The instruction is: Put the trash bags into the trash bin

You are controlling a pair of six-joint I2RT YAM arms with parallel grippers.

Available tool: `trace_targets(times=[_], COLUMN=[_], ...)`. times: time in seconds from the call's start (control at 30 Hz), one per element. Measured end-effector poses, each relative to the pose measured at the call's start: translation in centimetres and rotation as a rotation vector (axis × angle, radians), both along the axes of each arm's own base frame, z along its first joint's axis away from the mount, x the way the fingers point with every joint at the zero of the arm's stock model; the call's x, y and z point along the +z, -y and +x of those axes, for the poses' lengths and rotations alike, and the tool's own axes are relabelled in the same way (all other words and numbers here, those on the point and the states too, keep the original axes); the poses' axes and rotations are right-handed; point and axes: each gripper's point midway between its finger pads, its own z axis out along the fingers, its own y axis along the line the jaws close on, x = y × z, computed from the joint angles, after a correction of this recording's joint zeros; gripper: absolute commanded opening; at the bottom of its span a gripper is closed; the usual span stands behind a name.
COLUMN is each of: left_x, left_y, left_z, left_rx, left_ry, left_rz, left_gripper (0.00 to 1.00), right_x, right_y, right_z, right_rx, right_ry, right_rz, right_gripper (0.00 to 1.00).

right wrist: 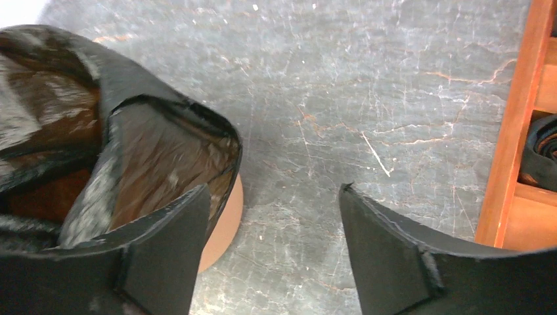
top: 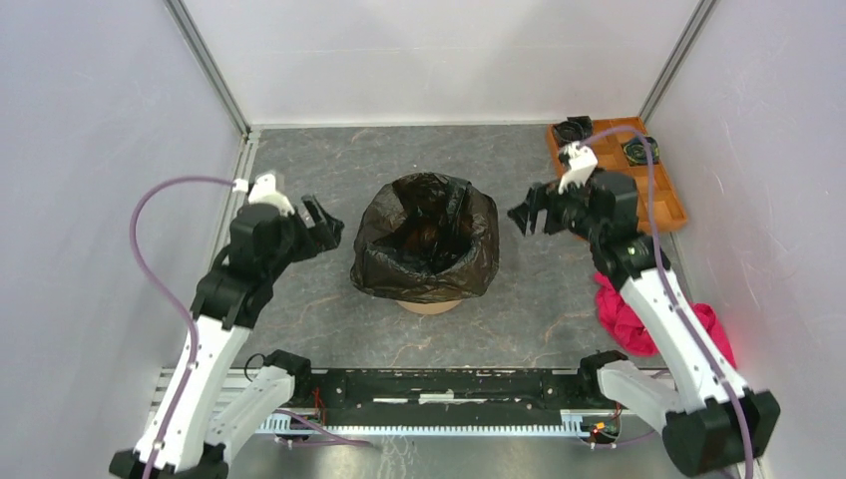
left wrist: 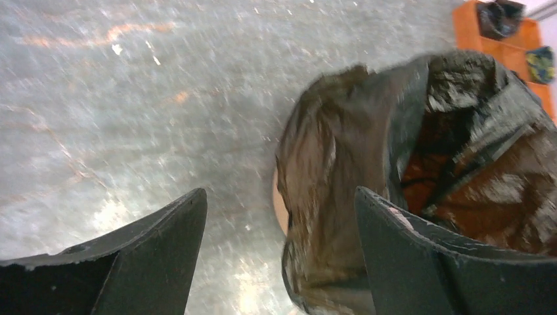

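Note:
The black trash bag (top: 426, 239) lines the orange trash bin (top: 431, 306) in the middle of the table and is folded down over its rim and walls; only the bin's base shows. My left gripper (top: 321, 222) is open and empty, just left of the bag. My right gripper (top: 527, 214) is open and empty, just right of it. In the left wrist view the bag (left wrist: 341, 157) lies between and beyond the fingers, with a sliver of bin (left wrist: 280, 207) below it. In the right wrist view the bag (right wrist: 151, 151) and bin base (right wrist: 226, 226) lie at the left.
An orange-brown compartment tray (top: 660, 195) with small black rolls (top: 574, 129) stands at the back right; its edge shows in the right wrist view (right wrist: 512, 131). A pink-red cloth (top: 624, 319) lies under my right arm. Grey walls close in both sides.

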Motion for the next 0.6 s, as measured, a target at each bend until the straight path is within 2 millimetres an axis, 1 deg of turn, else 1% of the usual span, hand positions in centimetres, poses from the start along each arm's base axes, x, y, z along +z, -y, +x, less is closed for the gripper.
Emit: trace_targets(times=[0.07, 0.13, 0.2, 0.27, 0.37, 0.4, 0.47, 0.53, 0.6], left_x=[-0.9, -2.0, -3.6, -5.3, -7.2, -7.3, -7.9, -8.5, -9.1], left_y=[0.4, 0.9, 1.4, 1.7, 2.2, 2.3, 2.8, 3.3, 3.8], left_z=[-1.9, -3.2, -4.4, -5.3, -6.0, -6.1, -6.1, -6.0, -5.9], left_rx=[-0.01, -0.018, -0.021, -0.011, 0.008, 0.011, 0.014, 0.014, 0.012], left_ry=[-0.008, -0.021, -0.043, -0.067, -0.111, -0.114, -0.134, -0.152, -0.171], left_rz=[-0.07, -0.137, -0.199, -0.26, -0.329, -0.34, -0.381, -0.419, -0.447], left_gripper=[0.85, 0.81, 0.78, 0.78, 0.77, 0.75, 0.69, 0.66, 0.64], right_x=[-0.9, -2.6, -4.4, -5.3, -5.2, -5.1, -4.8, -4.4, -4.2], right_y=[-0.4, -1.0, -1.6, -1.9, -2.2, -2.3, -2.6, -3.1, -3.6], right_z=[-2.2, -4.4, -6.5, -7.9, -8.9, -9.0, -8.9, -8.6, -8.0], right_rx=[0.041, 0.092, 0.14, 0.171, 0.197, 0.2, 0.208, 0.218, 0.228], right_ry=[-0.001, -0.025, -0.06, -0.07, -0.043, -0.04, -0.032, -0.035, -0.048], right_rz=[0.037, 0.078, 0.118, 0.148, 0.186, 0.191, 0.218, 0.25, 0.29], right_gripper=[0.93, 0.94, 0.96, 0.98, 0.97, 0.97, 0.95, 0.95, 0.91])
